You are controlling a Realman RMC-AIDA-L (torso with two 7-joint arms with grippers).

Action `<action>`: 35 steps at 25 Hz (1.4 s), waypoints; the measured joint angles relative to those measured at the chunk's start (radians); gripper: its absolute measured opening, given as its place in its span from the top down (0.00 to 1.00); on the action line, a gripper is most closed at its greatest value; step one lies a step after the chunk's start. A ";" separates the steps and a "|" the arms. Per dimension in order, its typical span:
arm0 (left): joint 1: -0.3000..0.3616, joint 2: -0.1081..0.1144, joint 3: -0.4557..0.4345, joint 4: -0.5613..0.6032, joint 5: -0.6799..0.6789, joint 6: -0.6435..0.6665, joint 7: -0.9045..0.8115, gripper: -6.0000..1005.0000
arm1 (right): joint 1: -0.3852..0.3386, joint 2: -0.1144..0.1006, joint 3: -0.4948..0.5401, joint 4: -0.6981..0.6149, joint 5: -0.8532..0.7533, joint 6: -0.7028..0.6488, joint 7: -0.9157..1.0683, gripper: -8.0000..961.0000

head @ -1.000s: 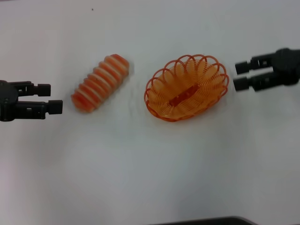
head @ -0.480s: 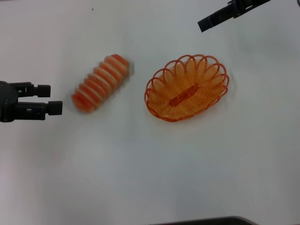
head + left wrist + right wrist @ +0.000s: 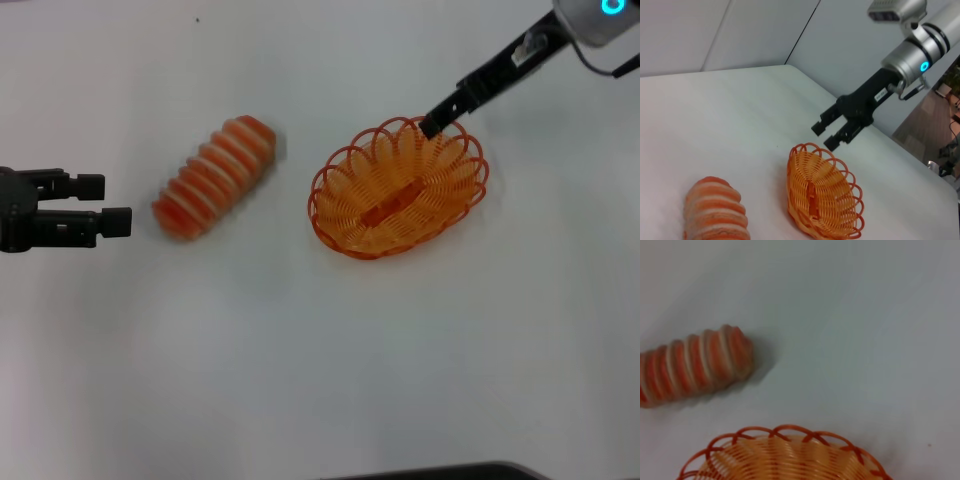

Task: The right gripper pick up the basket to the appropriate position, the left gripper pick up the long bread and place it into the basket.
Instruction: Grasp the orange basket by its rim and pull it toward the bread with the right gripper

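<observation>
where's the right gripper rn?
In the head view the right gripper is on the robot's right, over the far rim of the basket, fingers open, nothing held. The long bread lies left of the basket.
</observation>
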 joint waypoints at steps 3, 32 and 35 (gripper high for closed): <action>-0.002 0.001 0.000 0.000 0.000 -0.003 0.000 0.14 | 0.007 0.009 -0.011 0.037 -0.036 0.035 0.003 0.13; -0.010 -0.002 0.008 -0.003 0.000 -0.033 0.001 0.14 | 0.003 0.034 -0.028 0.129 -0.046 0.121 -0.008 0.76; -0.010 -0.002 0.008 -0.003 0.000 -0.034 0.001 0.14 | 0.000 0.031 -0.024 0.125 -0.037 0.108 -0.008 0.80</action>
